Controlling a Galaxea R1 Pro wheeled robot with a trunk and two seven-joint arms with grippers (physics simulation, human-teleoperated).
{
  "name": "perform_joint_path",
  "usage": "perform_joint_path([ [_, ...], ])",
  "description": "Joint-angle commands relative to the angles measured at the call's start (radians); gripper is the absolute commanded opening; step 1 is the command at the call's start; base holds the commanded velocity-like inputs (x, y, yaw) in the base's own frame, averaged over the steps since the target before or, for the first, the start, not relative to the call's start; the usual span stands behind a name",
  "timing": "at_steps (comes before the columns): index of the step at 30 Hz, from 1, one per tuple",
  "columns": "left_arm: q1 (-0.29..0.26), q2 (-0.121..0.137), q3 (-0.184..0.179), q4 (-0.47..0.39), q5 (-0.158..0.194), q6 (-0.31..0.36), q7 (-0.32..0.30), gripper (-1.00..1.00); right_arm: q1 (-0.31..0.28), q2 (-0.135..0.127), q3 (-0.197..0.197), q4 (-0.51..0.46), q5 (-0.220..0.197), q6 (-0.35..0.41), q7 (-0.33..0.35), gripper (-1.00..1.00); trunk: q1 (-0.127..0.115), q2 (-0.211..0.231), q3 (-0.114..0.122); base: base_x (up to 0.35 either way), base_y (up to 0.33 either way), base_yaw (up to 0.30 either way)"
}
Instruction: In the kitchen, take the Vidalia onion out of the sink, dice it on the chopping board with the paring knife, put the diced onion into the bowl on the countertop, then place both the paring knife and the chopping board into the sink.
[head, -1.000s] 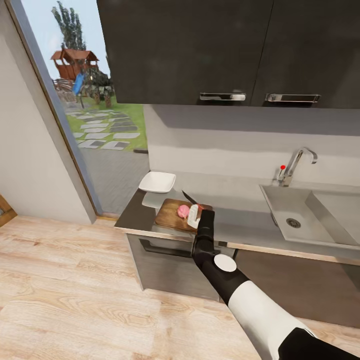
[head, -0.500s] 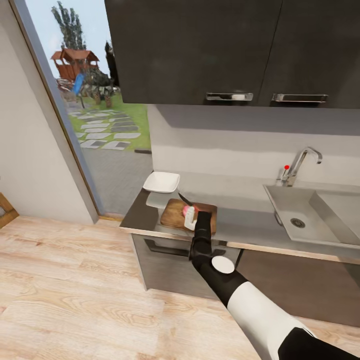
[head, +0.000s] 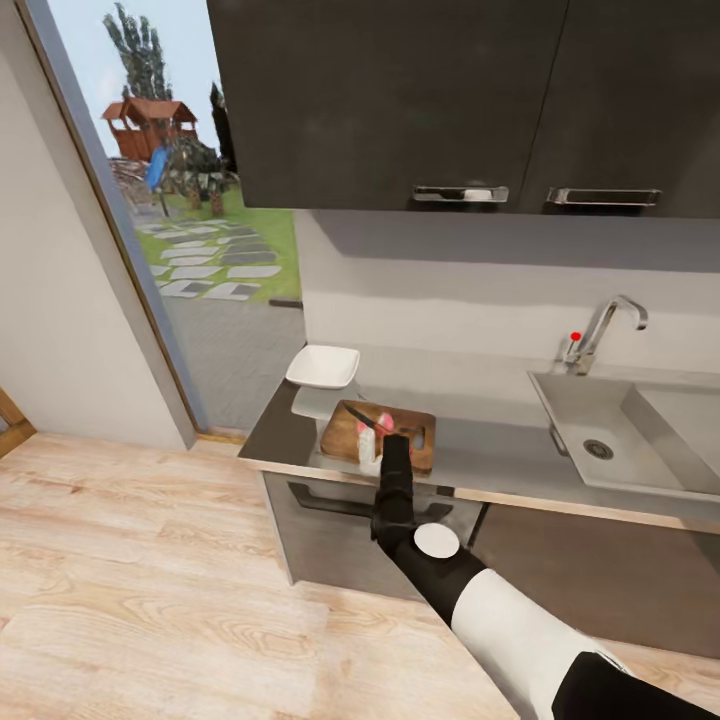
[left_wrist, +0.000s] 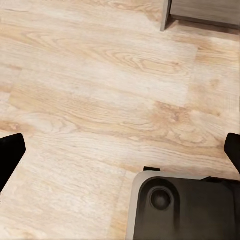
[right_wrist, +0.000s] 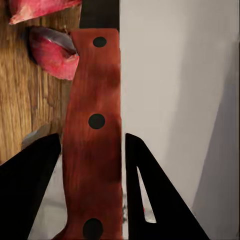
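The right gripper (head: 368, 447) is clamped on the paring knife (head: 362, 418), whose red-brown handle (right_wrist: 95, 135) runs between its two dark fingers (right_wrist: 30, 170) while the dark blade slants out over the chopping board (head: 345, 432) on the countertop (head: 480, 455). Just beyond the handle, pinkish-red pieces of the Vidalia onion (right_wrist: 52, 52) lie on the wood, close beside the blade. The left gripper (left_wrist: 120, 150) hangs spread wide above the wooden floor (left_wrist: 100, 90), and the white bowl (head: 322, 365) sits just behind the board.
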Motion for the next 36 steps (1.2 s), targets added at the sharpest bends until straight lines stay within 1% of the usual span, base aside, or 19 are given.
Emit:
perform_joint_path([
  [1, 0.0, 0.002, -0.008, -0.002, 0.004, -0.002, 0.009, 1.0, 0.001, 0.0, 0.01, 0.067, -0.036, 0.002, 0.004, -1.0, 0.001, -0.002, -0.002, 0.0, 0.0, 0.0],
  [36, 0.0, 0.002, -0.007, 0.012, 0.004, -0.002, 0.009, 1.0, 0.001, 0.0, 0.01, 0.068, -0.036, 0.002, 0.003, -1.0, 0.001, -0.002, -0.002, 0.0, 0.0, 0.0],
])
